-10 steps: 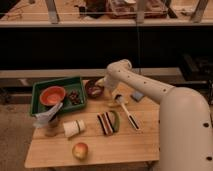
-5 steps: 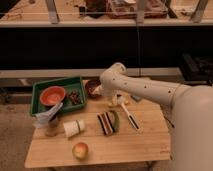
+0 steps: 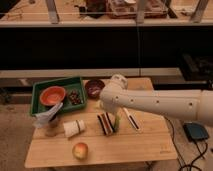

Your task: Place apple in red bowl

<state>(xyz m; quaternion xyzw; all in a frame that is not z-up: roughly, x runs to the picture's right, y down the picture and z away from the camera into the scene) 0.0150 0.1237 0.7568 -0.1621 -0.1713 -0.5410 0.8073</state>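
Camera view: apple [image 3: 80, 150] lies at the desk's [image 3: 150, 145] front edge, forward-left of the hand [image 3: 103, 104], which hangs mid-desk, open; red bowl [image 3: 52, 96] sits in the green tray [image 3: 55, 82] beyond.

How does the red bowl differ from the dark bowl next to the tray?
The red bowl is bright orange-red; the dark bowl is maroon-brown. The red bowl sits inside the green tray; the dark bowl stands on the wooden table, beside the tray. The red bowl looks wider than the dark bowl. Both are round and upright. The gripper is in sight; the arm reaches over the table's middle.
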